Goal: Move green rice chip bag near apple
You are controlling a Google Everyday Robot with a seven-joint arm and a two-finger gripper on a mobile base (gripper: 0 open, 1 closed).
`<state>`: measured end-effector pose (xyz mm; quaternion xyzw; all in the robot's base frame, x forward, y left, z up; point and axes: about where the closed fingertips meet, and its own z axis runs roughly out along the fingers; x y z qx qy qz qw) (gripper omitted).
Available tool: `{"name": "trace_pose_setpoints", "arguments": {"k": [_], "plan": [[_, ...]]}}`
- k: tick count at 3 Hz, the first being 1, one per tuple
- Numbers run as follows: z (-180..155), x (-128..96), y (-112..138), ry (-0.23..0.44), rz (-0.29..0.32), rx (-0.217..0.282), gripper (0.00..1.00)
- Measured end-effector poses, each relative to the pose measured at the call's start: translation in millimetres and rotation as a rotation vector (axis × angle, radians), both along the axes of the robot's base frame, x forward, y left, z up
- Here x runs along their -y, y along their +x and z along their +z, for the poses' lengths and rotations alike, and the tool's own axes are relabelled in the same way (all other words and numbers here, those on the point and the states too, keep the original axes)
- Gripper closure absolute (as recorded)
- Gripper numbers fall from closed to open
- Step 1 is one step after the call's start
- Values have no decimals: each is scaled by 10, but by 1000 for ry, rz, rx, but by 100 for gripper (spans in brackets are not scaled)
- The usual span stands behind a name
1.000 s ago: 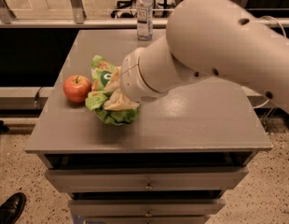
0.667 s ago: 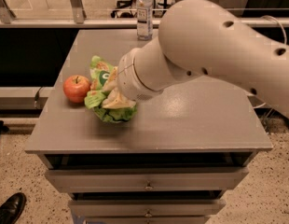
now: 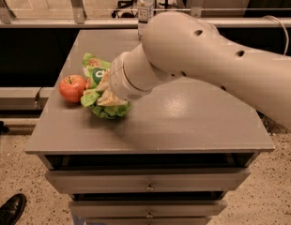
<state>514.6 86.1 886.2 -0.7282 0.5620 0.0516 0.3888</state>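
At the worktop's (image 3: pixel 183 121) left, the green rice chip bag (image 3: pixel 99 90) is beside the apple (image 3: pixel 72 88). Your tool (image 3: pixel 108 95) holds it, so lowering, release and withdrawal remain.

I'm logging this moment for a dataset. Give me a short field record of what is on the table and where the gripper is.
chip bag: green chip bag, crumpled, held just above the table
apple: apple, stem up, right beside the chip bag
gap: touching or nearly so; cannot tell
gripper: gripper, down at the chip bag, mostly hidden by the arm
bottle: bottle, standing at the far edge
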Motion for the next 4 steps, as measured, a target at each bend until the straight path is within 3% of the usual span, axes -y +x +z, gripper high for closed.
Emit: {"name": "trace_pose_setpoints", "arguments": {"k": [1, 2, 4], "plan": [[-74, -41, 76, -6, 10, 1, 84], [-110, -47, 107, -16, 23, 4, 61], [-79, 135, 195, -51, 41, 29, 14]]}}
